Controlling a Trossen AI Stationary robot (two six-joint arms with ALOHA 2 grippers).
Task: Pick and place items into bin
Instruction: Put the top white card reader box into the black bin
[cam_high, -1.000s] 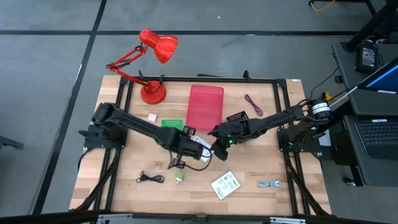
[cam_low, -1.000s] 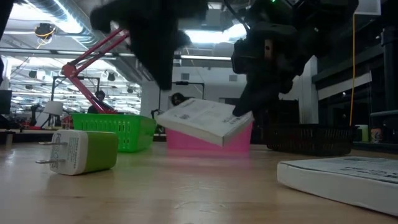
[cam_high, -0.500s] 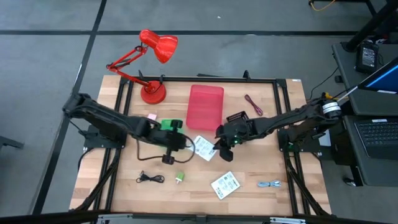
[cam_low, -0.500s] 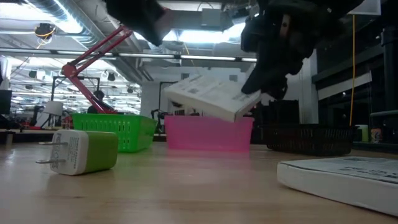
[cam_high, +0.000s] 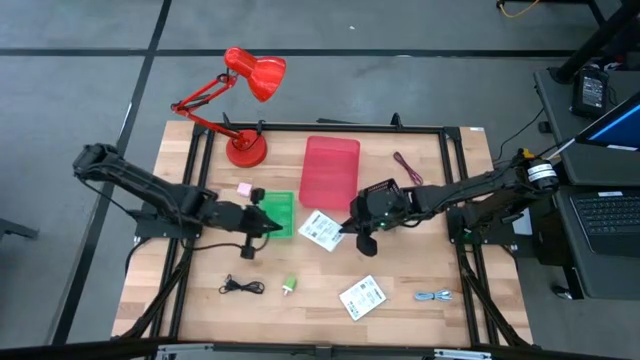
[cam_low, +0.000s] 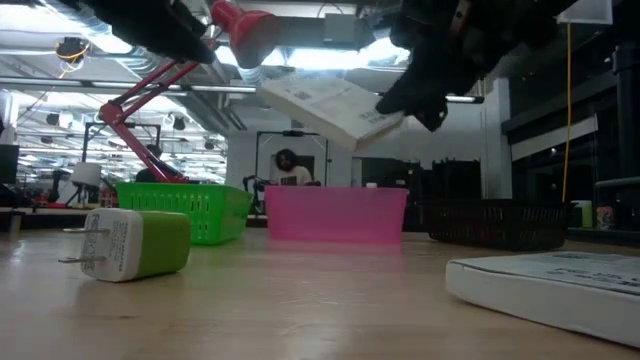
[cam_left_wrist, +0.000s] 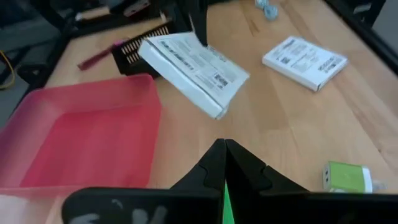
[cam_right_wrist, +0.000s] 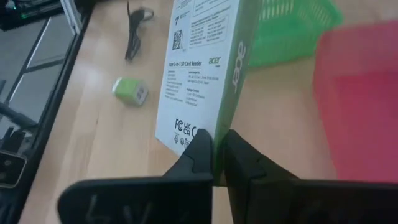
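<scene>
The wooden table (cam_high: 200, 300) fills the centre of the high view. On it, ordered by size:

The red desk lamp (cam_high: 245, 105) stands at the upper left, clear of the work.

The pink bin (cam_high: 330, 170) lies at upper centre, open side up and apparently empty. The green basket (cam_high: 278, 212) sits just left of it, and a black basket (cam_high: 380, 190) just right.

The right gripper (cam_high: 350, 232), at centre, is clamped on the edge of a white printed packet (cam_high: 322, 230). In the low view this packet (cam_low: 330, 105) hangs tilted in the air, above the pink bin's rim; I judge it is held by one edge so that it can be carried over the wall and dropped in. It is still short of the bin, just below its near end in the high view.

The left gripper (cam_high: 262, 226), at centre left beside the green basket, has its fingers pressed together on nothing. It is drawing back to the left, probably to leave the right arm's path free.

A second white packet (cam_high: 362, 296) lies flat at lower centre.

A black cable (cam_high: 242, 287) lies at lower left, a blue-grey cable (cam_high: 433, 296) at lower right, a maroon cable (cam_high: 407, 168) at upper right.

A small green charger (cam_high: 289, 285) rests near the black cable, untouched.
</scene>
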